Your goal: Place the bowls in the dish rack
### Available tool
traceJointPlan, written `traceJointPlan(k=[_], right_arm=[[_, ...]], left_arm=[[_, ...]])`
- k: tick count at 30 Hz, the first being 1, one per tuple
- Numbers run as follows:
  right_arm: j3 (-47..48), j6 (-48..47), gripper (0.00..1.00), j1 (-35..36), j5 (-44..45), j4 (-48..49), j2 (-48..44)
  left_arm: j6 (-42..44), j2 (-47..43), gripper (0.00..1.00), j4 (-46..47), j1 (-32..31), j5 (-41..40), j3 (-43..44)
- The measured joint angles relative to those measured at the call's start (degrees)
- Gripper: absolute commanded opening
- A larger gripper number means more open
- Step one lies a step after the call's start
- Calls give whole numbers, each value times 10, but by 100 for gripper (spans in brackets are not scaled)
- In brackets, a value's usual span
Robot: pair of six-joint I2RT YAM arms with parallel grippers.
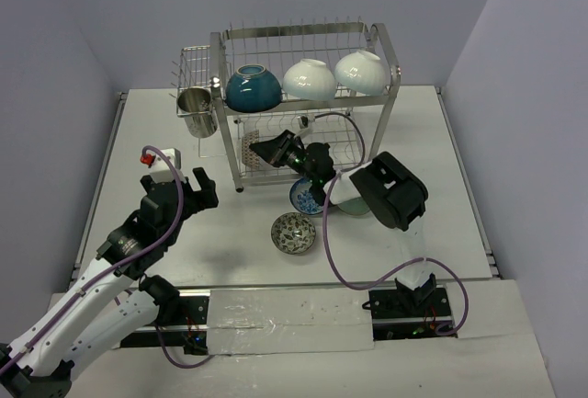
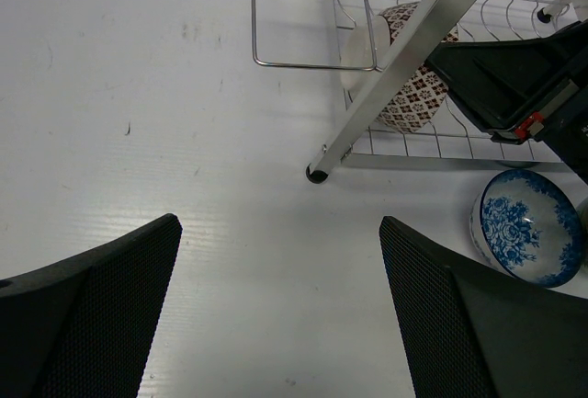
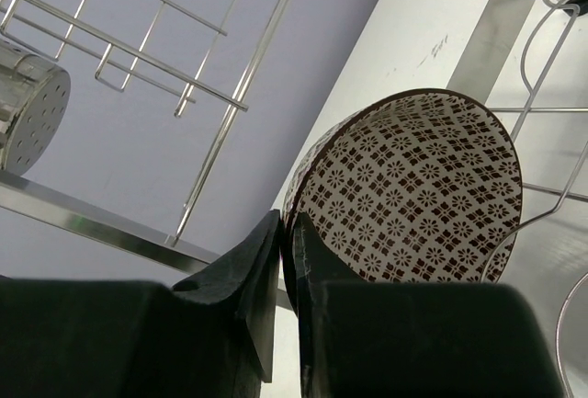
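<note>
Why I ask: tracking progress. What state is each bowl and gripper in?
Teal bowl: top tier.
White bowls: top tier.
Red bowl: lower tier, rim pinched.
Blue bowl: upright on table.
Grey bowl: upright on table.
Green bowl: table, half hidden.
Left gripper: open.
Right gripper: shut on red bowl.

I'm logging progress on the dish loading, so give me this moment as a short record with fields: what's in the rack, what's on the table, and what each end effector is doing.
Top tier of dish rack: teal bowl, white bowl, second white bowl
Lower tier: red patterned bowl, standing on edge
Side basket: steel cup
On table: blue-and-white bowl, dark patterned bowl, both upright
Right end effector: shut on the red patterned bowl's rim
Left end effector: open, above bare table, holding nothing
</note>
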Motion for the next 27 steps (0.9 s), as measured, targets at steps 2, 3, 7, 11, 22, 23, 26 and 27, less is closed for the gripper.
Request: traceJointPlan(k=[2,3,7,11,22,23,26,27], right_arm=[[2,0,17,-3,-5,-4,0],[4,0,17,-4,-7,-7,0],[7,0,18,-9,-10,-14,0],[11,-12,19,-9,-17,-42,0],[14,-29,35,-9,-21,-58,0],[14,-31,38,-9,-21,-60,0],[14,-40,43,-9,-24,-69,-3],[14,-43,43,-9,-25,-75,-5]], left_arm=[[0,0,95,0,0,0,0],[0,0,95,0,0,0,0],[0,0,95,0,0,0,0],[0,0,95,0,0,0,0],[0,0,95,0,0,0,0],[0,0,95,0,0,0,0],[0,0,95,0,0,0,0],[0,0,95,0,0,0,0]])
